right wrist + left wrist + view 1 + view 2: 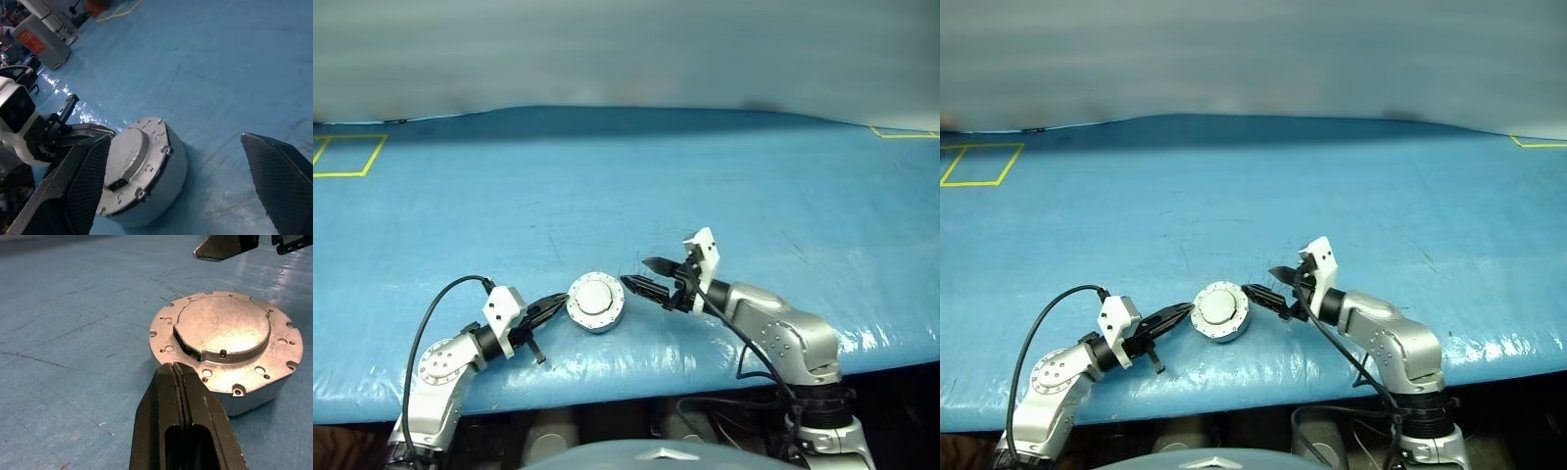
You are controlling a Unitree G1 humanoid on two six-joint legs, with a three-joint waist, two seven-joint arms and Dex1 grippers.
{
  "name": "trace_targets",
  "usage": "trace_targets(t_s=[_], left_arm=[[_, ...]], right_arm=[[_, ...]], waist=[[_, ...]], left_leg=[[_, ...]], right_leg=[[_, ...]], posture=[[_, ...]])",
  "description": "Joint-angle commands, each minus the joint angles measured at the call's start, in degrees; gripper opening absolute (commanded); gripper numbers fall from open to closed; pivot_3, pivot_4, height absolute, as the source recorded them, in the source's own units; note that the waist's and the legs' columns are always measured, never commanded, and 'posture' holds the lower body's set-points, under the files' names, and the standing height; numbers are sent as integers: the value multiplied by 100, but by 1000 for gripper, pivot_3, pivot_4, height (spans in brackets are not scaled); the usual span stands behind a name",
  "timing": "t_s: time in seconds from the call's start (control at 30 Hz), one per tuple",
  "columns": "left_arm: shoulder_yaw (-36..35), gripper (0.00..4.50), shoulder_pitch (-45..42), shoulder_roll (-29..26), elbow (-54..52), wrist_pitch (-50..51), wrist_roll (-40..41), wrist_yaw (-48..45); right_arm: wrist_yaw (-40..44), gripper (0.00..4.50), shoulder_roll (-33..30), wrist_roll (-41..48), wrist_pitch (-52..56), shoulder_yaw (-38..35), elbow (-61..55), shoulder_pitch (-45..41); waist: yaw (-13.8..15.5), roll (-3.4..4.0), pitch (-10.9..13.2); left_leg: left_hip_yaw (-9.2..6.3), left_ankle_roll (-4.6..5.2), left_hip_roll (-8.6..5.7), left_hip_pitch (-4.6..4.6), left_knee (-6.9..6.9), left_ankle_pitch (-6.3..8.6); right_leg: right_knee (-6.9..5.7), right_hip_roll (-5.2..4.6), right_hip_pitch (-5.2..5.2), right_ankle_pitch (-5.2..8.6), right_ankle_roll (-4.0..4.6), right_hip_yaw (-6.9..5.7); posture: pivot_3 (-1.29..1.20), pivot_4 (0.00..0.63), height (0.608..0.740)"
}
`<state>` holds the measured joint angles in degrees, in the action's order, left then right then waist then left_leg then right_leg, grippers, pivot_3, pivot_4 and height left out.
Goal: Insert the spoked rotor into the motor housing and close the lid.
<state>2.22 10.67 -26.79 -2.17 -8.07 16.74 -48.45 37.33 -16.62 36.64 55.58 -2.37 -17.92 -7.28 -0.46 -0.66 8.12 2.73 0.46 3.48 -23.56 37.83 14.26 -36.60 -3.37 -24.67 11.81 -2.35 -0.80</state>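
Note:
The motor housing [598,315], a short round silver cup, stands on the blue table near its front edge. The lid [595,295] lies flat on top of it, plain grey face up, with a raised round centre [222,325]. The spoked rotor is hidden. My left gripper [560,301] is shut, and its tips [174,369] are at the housing's left rim; I cannot tell whether they touch it. My right gripper [640,275] stands open just right of the housing, nothing between its fingers [85,181], which are apart from the housing.
The blue table cover [626,186] stretches far behind the housing. Yellow tape marks lie at the far left [347,157] and far right [904,133]. The front edge [636,387] runs nearer to me than both wrists. A black cable [431,308] loops off the left wrist.

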Motion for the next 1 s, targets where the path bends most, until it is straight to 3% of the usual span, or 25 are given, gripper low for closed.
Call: trace_targets(t_s=[0.03, 0.33, 0.97, 1.0], left_arm=[[125, 0, 61, 19, 158, 20, -108, -60], [129, 0, 95, 51, 132, 1, -132, 2], [143, 0, 28, 65, 199, -13, -198, 70], [138, 0, 28, 62, 212, -22, -202, 74]], right_arm=[[-73, 4482, -8, 532, 431, -316, 27, 85], [-495, 4482, 466, 1122, 1095, -518, 676, 248], [-684, 4482, 740, 1177, 1147, 96, 808, 237], [-678, 4310, 745, 1182, 1154, 117, 810, 245]], waist=[[-11, 2, 1], [-11, 5, 2], [-17, 6, 1], [-17, 6, 1]], left_leg=[[0, 0, 0, 1, 0, 0], [-1, 0, 1, 0, 0, 0], [-5, 1, 2, 1, 1, 0], [-5, 1, 2, 1, 1, 0]], right_leg=[[0, 0, 0, 0, 0, 0], [2, 1, 1, 1, -1, 0], [1, 4, 2, 1, -2, -2], [1, 4, 2, 1, -2, -2]], posture=[[0, 150, 740], [0, 150, 740], [0, 150, 740], [0, 150, 740]])
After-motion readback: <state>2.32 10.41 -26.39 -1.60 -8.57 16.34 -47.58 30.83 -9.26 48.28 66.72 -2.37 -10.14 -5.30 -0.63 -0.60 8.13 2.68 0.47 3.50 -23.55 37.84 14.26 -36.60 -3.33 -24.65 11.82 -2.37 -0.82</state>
